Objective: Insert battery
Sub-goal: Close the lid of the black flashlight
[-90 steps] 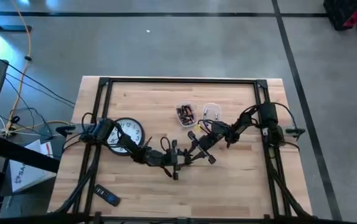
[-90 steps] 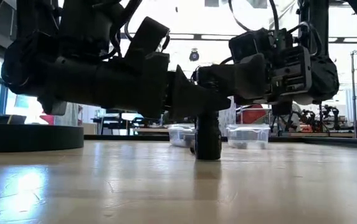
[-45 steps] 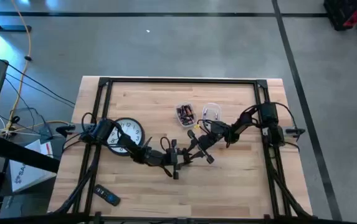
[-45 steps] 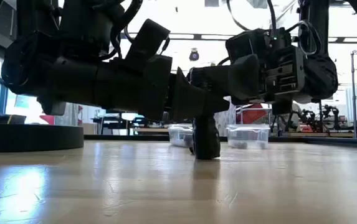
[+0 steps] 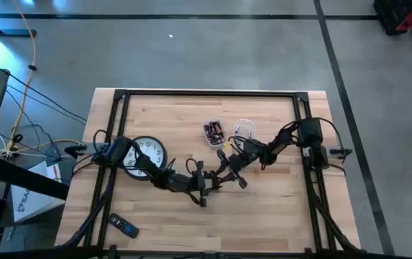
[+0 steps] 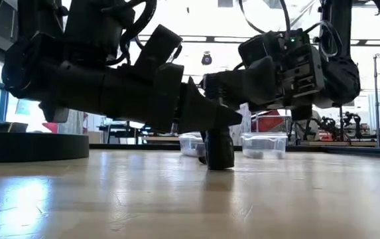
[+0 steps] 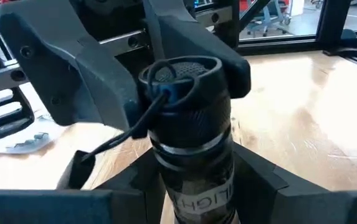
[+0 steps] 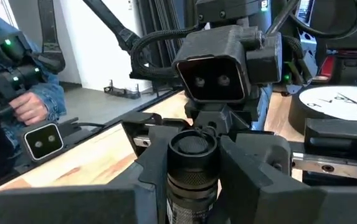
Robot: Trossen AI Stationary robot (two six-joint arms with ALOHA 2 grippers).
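Wooden tabletop (image 5: 277,208) carries one black flashlight (image 7: 190,137), standing upright near its middle, pinched from both sides by two hands: the left hand (image 5: 204,188) and the right hand (image 5: 229,171). Only the wrist views show its tail cap and loop cord; the low view shows its base on the wood. Two clear tubs stand behind: one (image 5: 213,132) holds batteries, the other (image 5: 244,129) contents too small to tell. One clock (image 5: 148,152) and one remote (image 5: 124,227) lie apart.

Bare table (image 5: 277,208) lies in front of the arms; clock (image 5: 148,152) lies to the left, two bins (image 5: 214,132) near the middle.
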